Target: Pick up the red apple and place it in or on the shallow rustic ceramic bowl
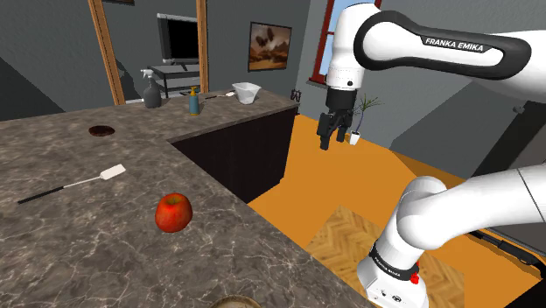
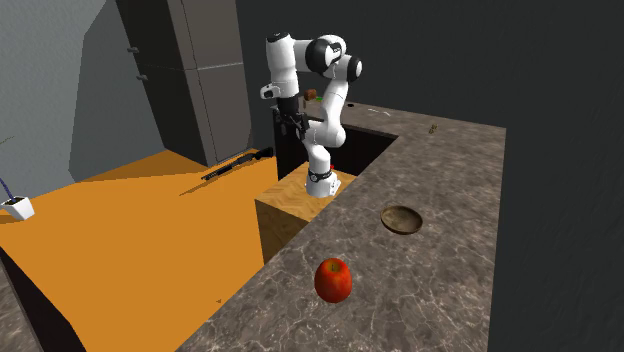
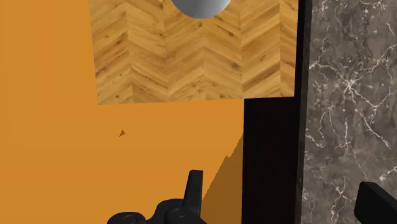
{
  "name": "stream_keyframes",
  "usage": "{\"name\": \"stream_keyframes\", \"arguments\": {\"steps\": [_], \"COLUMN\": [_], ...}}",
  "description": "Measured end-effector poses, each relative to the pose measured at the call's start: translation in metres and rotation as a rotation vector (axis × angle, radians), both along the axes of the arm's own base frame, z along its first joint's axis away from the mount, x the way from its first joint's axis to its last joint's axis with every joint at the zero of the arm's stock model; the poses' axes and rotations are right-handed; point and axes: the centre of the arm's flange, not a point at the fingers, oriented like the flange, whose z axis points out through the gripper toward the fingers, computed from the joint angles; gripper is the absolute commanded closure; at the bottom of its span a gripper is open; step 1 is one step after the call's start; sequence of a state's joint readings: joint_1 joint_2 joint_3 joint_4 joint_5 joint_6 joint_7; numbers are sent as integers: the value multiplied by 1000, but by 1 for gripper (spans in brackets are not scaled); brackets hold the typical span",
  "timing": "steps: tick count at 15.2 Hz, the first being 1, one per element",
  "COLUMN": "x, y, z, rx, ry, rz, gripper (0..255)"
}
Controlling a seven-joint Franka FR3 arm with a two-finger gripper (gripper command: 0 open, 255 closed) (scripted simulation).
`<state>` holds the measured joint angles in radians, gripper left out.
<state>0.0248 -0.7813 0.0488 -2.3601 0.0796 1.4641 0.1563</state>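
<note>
The red apple (image 1: 173, 212) (image 2: 333, 279) rests upright on the dark marble counter (image 1: 79, 236), near its edge. A shallow brown bowl (image 2: 401, 219) sits on the same counter to one side of the apple; its rim peeks in at the shoulder view's lower edge (image 1: 234, 303). My black gripper (image 1: 335, 131) (image 2: 291, 122) hangs high over the orange floor beside the counter, well away from the apple. Its fingers (image 3: 194, 188) stand apart with nothing between them, so my gripper (image 3: 286, 203) is open.
A white spatula (image 1: 74, 184) lies on the counter beyond the apple. A spray bottle (image 1: 151, 90), a small bottle (image 1: 192, 101) and a white container (image 1: 246, 91) stand at the far end. The wooden stand (image 2: 290, 215) adjoins the counter. A long black object (image 2: 237, 164) lies on the floor.
</note>
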Motion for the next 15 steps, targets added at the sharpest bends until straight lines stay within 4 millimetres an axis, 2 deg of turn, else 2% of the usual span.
{"name": "stream_keyframes", "arguments": {"steps": [2,6,15], "x": [4,34,114], "y": [4,29,102], "z": [-3,-21,-59], "rx": [1,7,24], "ry": [-1,-14,-51], "rz": [5,39,128], "gripper": [0,0,0]}}
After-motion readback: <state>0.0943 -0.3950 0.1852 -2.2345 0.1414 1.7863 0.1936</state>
